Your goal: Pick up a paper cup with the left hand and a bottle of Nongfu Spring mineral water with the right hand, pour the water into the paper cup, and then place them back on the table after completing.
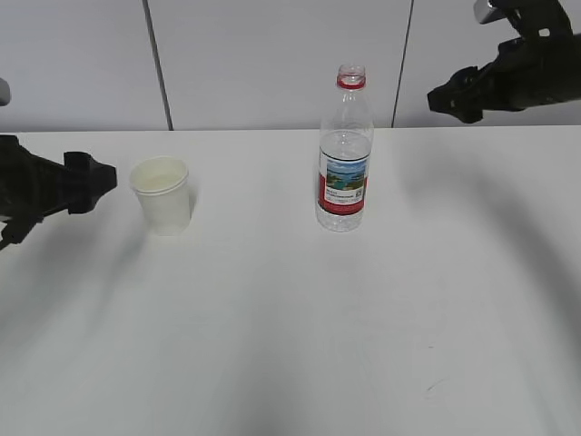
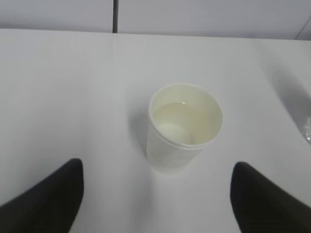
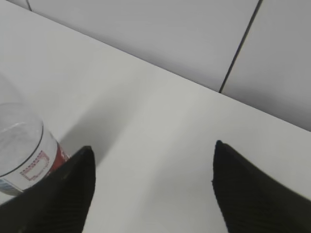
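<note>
While your paper cup and bottle stand upright, apart on the table, left hand spread wide, empty, just beside cup, right hand raised, gaping, empty

Black arms, tapered hands (matte)
</note>
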